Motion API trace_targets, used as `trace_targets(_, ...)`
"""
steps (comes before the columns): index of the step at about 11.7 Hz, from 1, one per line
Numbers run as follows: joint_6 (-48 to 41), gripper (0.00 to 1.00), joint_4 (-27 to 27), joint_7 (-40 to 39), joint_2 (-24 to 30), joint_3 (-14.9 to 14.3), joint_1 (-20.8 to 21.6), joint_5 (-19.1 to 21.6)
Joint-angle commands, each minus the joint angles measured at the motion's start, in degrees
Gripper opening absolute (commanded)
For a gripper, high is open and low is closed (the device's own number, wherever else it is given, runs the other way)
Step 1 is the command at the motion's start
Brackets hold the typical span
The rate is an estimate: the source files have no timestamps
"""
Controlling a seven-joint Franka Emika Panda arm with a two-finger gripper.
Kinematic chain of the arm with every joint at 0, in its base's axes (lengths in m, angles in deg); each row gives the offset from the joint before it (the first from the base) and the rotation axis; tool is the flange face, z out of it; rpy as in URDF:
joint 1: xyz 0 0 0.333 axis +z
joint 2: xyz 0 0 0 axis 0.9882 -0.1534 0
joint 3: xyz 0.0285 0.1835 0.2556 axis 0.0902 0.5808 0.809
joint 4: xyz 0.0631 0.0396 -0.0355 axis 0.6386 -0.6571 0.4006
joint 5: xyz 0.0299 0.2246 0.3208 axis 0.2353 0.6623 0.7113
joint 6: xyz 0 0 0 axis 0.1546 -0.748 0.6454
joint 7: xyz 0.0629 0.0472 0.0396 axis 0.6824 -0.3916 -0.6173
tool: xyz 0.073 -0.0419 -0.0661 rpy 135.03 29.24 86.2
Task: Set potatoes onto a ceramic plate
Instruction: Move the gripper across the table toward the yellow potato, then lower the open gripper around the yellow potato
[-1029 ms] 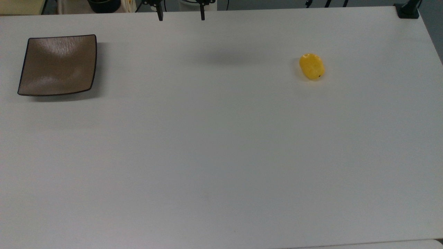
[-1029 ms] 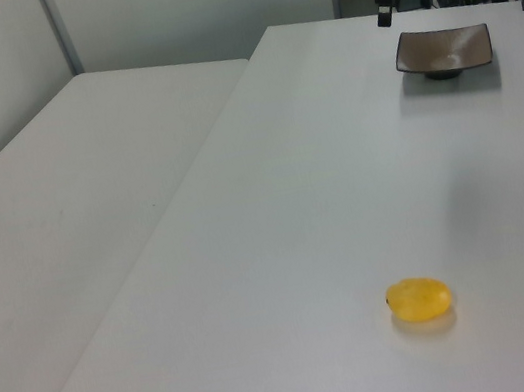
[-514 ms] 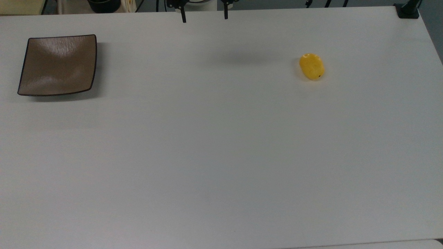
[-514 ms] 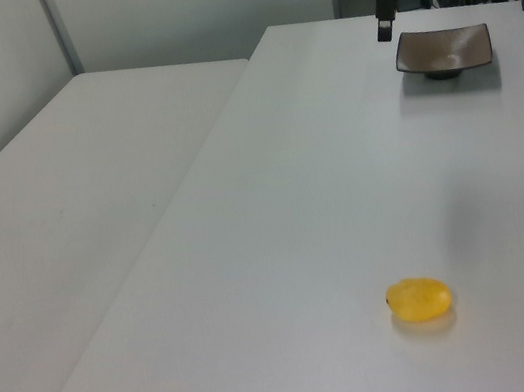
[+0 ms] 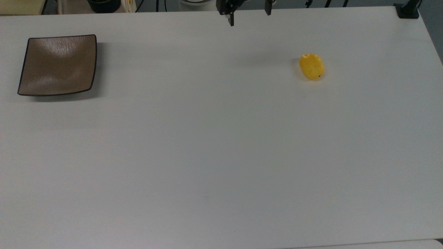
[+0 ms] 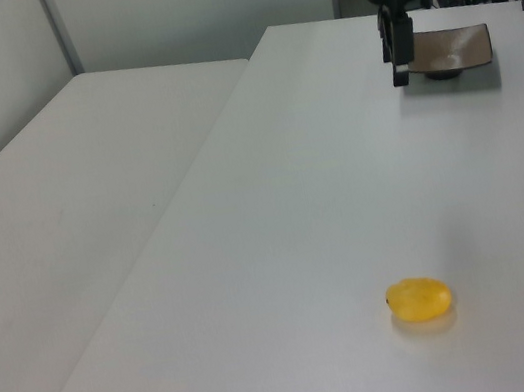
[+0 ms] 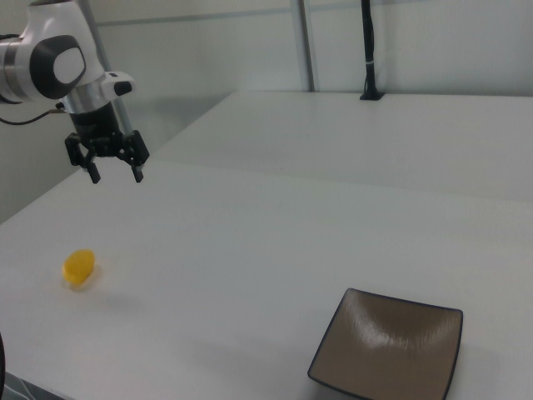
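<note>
The potatoes are a single small yellow oval lump (image 5: pixel 312 66) lying on the white table, low in the left view (image 6: pixel 419 298) and at the right view's left (image 7: pixel 79 267). The ceramic plate (image 5: pixel 58 64) is brown and square, bare, at the top view's far left, also seen in the left view (image 6: pixel 449 49) and the right view (image 7: pixel 390 345). My gripper (image 5: pixel 248 16) hangs open above the table's far edge, with nothing between its fingers. It is well apart from the potatoes, up and to their left in the top view. The right view has the gripper (image 7: pixel 116 172) up and to the right of the potato.
The white table (image 5: pixel 221 155) spreads wide around both things. A second white table (image 6: pixel 63 221) adjoins it on the left view's left. A black post (image 5: pixel 408 10) is clamped at the top view's far right corner. Cables and equipment sit beyond the far edge.
My gripper has travelled rightward along the table's far edge in the top view, toward the potatoes' side, and sits lower in the left view. Potatoes and plate have not moved.
</note>
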Motion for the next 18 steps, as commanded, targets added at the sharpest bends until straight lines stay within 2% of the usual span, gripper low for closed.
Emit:
trace_targets(1, -0.3, 1.00, 0.4, -3.9, -1.2, 3.9, -0.3, 0.8)
trace_targets(3, -0.3, 1.00, 2.9, 3.6, -4.2, 6.1, 0.4, 1.1)
trace_targets(6, -0.3, 1.00, 6.2, 15.0, -8.9, 6.6, 5.9, 0.6)
trace_targets(8, 2.4, 1.00, 6.3, 19.7, -11.0, 7.1, 8.8, 0.4)
trace_targets(10, 5.8, 1.00, 6.2, 25.0, -14.3, 8.7, 10.8, -1.2)
trace_targets(14, 9.5, 1.00, 6.1, 30.2, -20.3, 9.3, 14.2, -5.8)
trace_targets(16, 12.0, 1.00, 5.8, 31.4, -22.7, 9.3, 14.7, -7.0)
trace_targets(18, 13.3, 1.00, 5.5, 32.9, -25.2, 9.3, 14.9, -10.0)
